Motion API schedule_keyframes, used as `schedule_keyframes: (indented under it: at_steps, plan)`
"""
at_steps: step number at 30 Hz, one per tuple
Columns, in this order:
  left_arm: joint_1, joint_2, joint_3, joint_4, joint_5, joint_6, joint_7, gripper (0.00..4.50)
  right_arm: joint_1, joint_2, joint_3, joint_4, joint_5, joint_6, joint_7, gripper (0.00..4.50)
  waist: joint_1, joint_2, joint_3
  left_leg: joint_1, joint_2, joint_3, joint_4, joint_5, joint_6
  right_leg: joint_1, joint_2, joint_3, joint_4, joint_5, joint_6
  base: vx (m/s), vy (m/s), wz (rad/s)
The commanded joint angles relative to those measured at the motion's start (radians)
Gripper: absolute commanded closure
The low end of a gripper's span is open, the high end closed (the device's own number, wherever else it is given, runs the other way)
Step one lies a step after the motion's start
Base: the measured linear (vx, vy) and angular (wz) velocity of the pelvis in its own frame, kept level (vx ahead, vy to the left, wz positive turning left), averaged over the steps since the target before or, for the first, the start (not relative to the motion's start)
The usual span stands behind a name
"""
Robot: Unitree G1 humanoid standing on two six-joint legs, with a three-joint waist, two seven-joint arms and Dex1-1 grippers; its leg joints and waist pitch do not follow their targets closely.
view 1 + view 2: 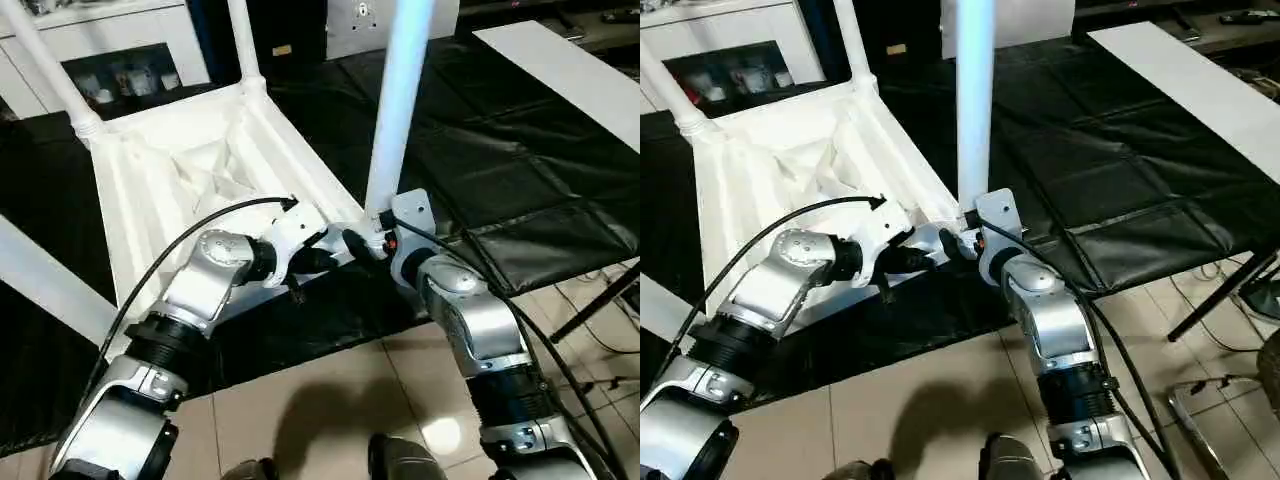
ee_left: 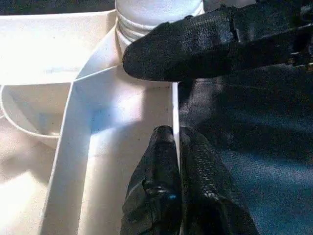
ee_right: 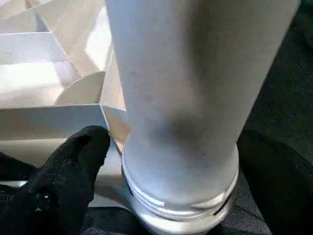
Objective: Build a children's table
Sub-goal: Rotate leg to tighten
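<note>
The white children's table top (image 1: 180, 170) lies upside down on the black-covered surface, ribs facing up. Legs stand in its corner sockets: one at the far left (image 1: 50, 70), one at the far corner (image 1: 243, 40), and one at the near right corner (image 1: 400, 100). Another white leg (image 1: 40, 275) crosses the left edge. My left gripper (image 2: 177, 134) is shut on the thin rim wall (image 2: 174, 105) just beside the near right leg. My right gripper (image 1: 362, 240) sits at that leg's ringed base (image 3: 181, 196). It is open, with one finger (image 2: 195, 44) lying off the leg.
The black-covered work surface (image 1: 520, 150) stretches to the right, with a white board (image 1: 560, 70) at its far right. A white cabinet (image 1: 100, 40) stands behind. Tiled floor (image 1: 330, 400) lies below the table edge, and a dark stand leg (image 1: 600, 300) is at the right.
</note>
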Motion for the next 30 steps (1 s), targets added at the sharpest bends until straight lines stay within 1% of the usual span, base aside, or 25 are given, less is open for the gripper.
schedule_keyframes:
  at_steps: [1, 2, 3, 4, 5, 6, 8, 9, 11, 12, 15, 18, 19, 21, 22, 23, 24, 25, 26, 27, 28, 29, 30]
  plan:
    - [-0.018, 0.031, 0.008, 0.003, -0.003, -0.031, -0.008, 4.5, 0.038, -0.009, 0.008, -0.006, 0.01, 0.01, 0.042, 0.01, 0.005, 0.002, -0.093, 0.002, 0.033, -0.01, -0.056, -0.172, 0.114, 0.082, -0.053, 0.046, -0.055, -0.252, -0.208, 0.0, 0.0, 0.0]
    - [-0.019, 0.035, 0.008, 0.008, -0.003, -0.04, -0.014, 4.5, 0.046, -0.018, 0.011, -0.021, 0.021, -0.003, 0.069, 0.01, 0.008, 0.0, -0.093, 0.002, 0.033, -0.009, -0.055, -0.165, 0.12, 0.082, -0.053, 0.046, -0.055, -0.252, -0.205, 0.0, 0.0, 0.0]
    - [-0.019, 0.039, 0.009, 0.012, -0.004, -0.047, -0.019, 4.5, 0.051, -0.025, 0.014, -0.032, 0.029, -0.009, 0.088, 0.01, 0.009, 0.001, -0.094, 0.003, 0.033, -0.01, -0.055, -0.165, 0.123, 0.082, -0.053, 0.046, -0.056, -0.253, -0.204, 0.0, 0.0, 0.0]
    - [-0.019, 0.045, 0.011, 0.019, -0.008, -0.059, -0.026, 4.5, 0.06, -0.041, 0.023, -0.052, 0.031, 0.003, 0.1, 0.01, 0.01, 0.001, -0.093, 0.003, 0.034, -0.01, -0.056, -0.164, 0.125, 0.081, -0.052, 0.045, -0.055, -0.253, -0.204, 0.0, 0.0, 0.0]
    - [-0.019, 0.052, 0.008, 0.027, -0.009, -0.08, -0.04, 4.5, 0.061, -0.056, 0.031, -0.055, 0.031, -0.009, 0.12, 0.01, 0.013, -0.002, -0.095, 0.003, 0.033, -0.01, -0.055, -0.162, 0.126, 0.082, -0.051, 0.045, -0.054, -0.257, -0.203, 0.0, 0.0, 0.0]
    - [-0.021, 0.055, 0.005, 0.036, -0.011, -0.097, -0.049, 4.5, 0.061, -0.067, 0.037, -0.053, 0.032, -0.021, 0.133, 0.01, 0.013, -0.001, -0.094, 0.003, 0.034, -0.01, -0.055, -0.165, 0.124, 0.081, -0.051, 0.046, -0.054, -0.261, -0.203, 0.0, 0.0, 0.0]
    - [-0.022, 0.062, 0.005, 0.046, -0.016, -0.105, -0.062, 4.5, 0.059, -0.086, 0.033, -0.049, 0.026, -0.034, 0.129, 0.01, 0.014, 0.0, -0.093, 0.005, 0.034, -0.01, -0.055, -0.184, 0.117, 0.079, -0.052, 0.046, -0.056, -0.284, -0.199, 0.0, 0.0, 0.0]
    - [-0.022, 0.066, 0.004, 0.054, -0.017, -0.11, -0.071, 4.5, 0.059, -0.099, 0.032, -0.048, 0.028, -0.045, 0.145, 0.01, 0.015, 0.005, -0.093, 0.006, 0.035, -0.01, -0.055, -0.19, 0.112, 0.078, -0.052, 0.046, -0.057, -0.292, -0.198, 0.0, 0.0, 0.0]
    - [-0.022, 0.073, -0.001, 0.066, -0.015, -0.127, -0.085, 4.5, 0.062, -0.117, 0.026, -0.051, 0.033, -0.057, 0.167, 0.01, 0.016, 0.001, -0.094, 0.005, 0.034, -0.01, -0.055, -0.195, 0.11, 0.079, -0.052, 0.046, -0.058, -0.293, -0.193, 0.0, 0.0, 0.0]
    - [-0.022, 0.078, -0.006, 0.074, -0.013, -0.14, -0.094, 4.5, 0.066, -0.132, 0.017, -0.056, 0.036, -0.065, 0.183, 0.01, 0.017, 0.002, -0.093, 0.006, 0.035, -0.011, -0.055, -0.195, 0.109, 0.079, -0.052, 0.046, -0.057, -0.294, -0.194, 0.0, 0.0, 0.0]
    - [-0.024, 0.079, -0.008, 0.09, -0.016, -0.158, -0.103, 4.5, 0.078, -0.172, 0.016, -0.067, 0.034, -0.057, 0.206, 0.01, 0.018, 0.001, -0.1, 0.005, 0.034, -0.01, -0.051, -0.176, 0.118, 0.083, -0.051, 0.046, -0.053, -0.261, -0.204, 0.0, 0.0, 0.0]
    - [-0.022, 0.08, -0.011, 0.096, -0.018, -0.168, -0.106, 4.5, 0.085, -0.194, 0.037, -0.068, 0.019, -0.061, 0.221, 0.01, 0.019, 0.002, -0.105, 0.003, 0.033, -0.01, -0.048, -0.153, 0.128, 0.085, -0.052, 0.045, -0.049, -0.237, -0.213, 0.0, 0.0, 0.0]
    - [-0.022, 0.081, -0.013, 0.098, -0.018, -0.171, -0.108, 4.5, 0.087, -0.201, 0.045, -0.069, 0.015, -0.061, 0.228, 0.01, 0.02, 0.002, -0.111, 0.003, 0.033, -0.01, -0.045, -0.142, 0.131, 0.087, -0.052, 0.045, -0.047, -0.225, -0.217, 0.0, 0.0, 0.0]
    - [-0.022, 0.081, -0.014, 0.099, -0.017, -0.173, -0.11, 4.5, 0.088, -0.204, 0.047, -0.07, 0.015, -0.06, 0.231, 0.01, 0.02, 0.001, -0.112, 0.002, 0.031, -0.009, -0.044, -0.138, 0.138, 0.088, -0.052, 0.045, -0.047, -0.23, -0.216, 0.0, 0.0, 0.0]
    - [-0.028, 0.081, -0.015, 0.112, -0.015, -0.182, -0.115, 4.5, 0.088, -0.214, 0.056, -0.072, 0.015, -0.065, 0.245, 0.01, 0.02, -0.003, -0.117, 0.003, 0.031, -0.008, -0.042, -0.134, 0.138, 0.09, -0.051, 0.045, -0.048, -0.239, -0.213, 0.0, 0.0, 0.0]
    - [-0.034, 0.081, -0.016, 0.119, -0.016, -0.189, -0.121, 4.5, 0.085, -0.218, 0.058, -0.072, 0.018, -0.068, 0.254, 0.01, 0.021, -0.008, -0.114, 0.001, 0.031, -0.008, -0.042, -0.135, 0.139, 0.087, -0.051, 0.044, -0.051, -0.255, -0.206, 0.0, 0.0, 0.0]
    - [-0.038, 0.081, -0.017, 0.123, -0.017, -0.194, -0.125, 4.5, 0.083, -0.221, 0.058, -0.073, 0.021, -0.07, 0.26, 0.01, 0.022, -0.003, -0.113, 0.002, 0.029, -0.007, -0.041, -0.14, 0.139, 0.087, -0.05, 0.043, -0.053, -0.275, -0.2, 0.0, 0.0, 0.0]
    - [-0.048, 0.081, -0.018, 0.135, -0.017, -0.201, -0.134, 4.5, 0.075, -0.223, 0.06, -0.068, 0.025, -0.072, 0.269, 0.01, 0.022, -0.005, -0.104, 0.0, 0.03, -0.007, -0.043, -0.149, 0.139, 0.083, -0.05, 0.043, -0.055, -0.287, -0.195, 0.0, 0.0, 0.0]
    - [-0.061, 0.082, -0.021, 0.152, -0.019, -0.215, -0.152, 4.5, 0.062, -0.228, 0.057, -0.062, 0.033, -0.086, 0.286, 0.01, 0.022, -0.009, -0.092, -0.001, 0.027, -0.007, -0.047, -0.164, 0.143, 0.077, -0.048, 0.043, -0.061, -0.311, -0.183, 0.0, 0.0, 0.0]
    - [-0.07, 0.082, -0.023, 0.166, -0.021, -0.226, -0.163, 4.5, 0.053, -0.23, 0.056, -0.056, 0.038, -0.097, 0.298, 0.01, 0.023, -0.001, -0.09, 0.0, 0.027, -0.008, -0.047, -0.175, 0.143, 0.077, -0.048, 0.043, -0.06, -0.325, -0.177, 0.0, 0.0, 0.0]
    - [-0.07, 0.084, -0.027, 0.175, -0.02, -0.239, -0.174, 4.5, 0.053, -0.238, 0.055, -0.057, 0.052, -0.131, 0.327, 0.01, 0.026, 0.017, -0.093, 0.004, 0.028, -0.01, -0.047, -0.183, 0.138, 0.08, -0.049, 0.042, -0.059, -0.329, -0.177, 0.0, 0.0, 0.0]
    - [-0.072, 0.084, -0.031, 0.185, -0.02, -0.252, -0.185, 4.5, 0.052, -0.244, 0.05, -0.056, 0.068, -0.158, 0.355, 0.01, 0.026, 0.017, -0.104, 0.007, 0.032, -0.011, -0.045, -0.196, 0.133, 0.081, -0.049, 0.04, -0.064, -0.307, -0.177, 0.0, 0.0, 0.0]
    - [-0.072, 0.084, -0.035, 0.196, -0.022, -0.267, -0.199, 4.5, 0.052, -0.254, 0.044, -0.052, 0.086, -0.187, 0.387, 0.01, 0.03, 0.016, -0.104, 0.003, 0.03, -0.013, -0.045, -0.191, 0.137, 0.086, -0.049, 0.04, -0.056, -0.277, -0.188, 0.0, 0.0, 0.0]
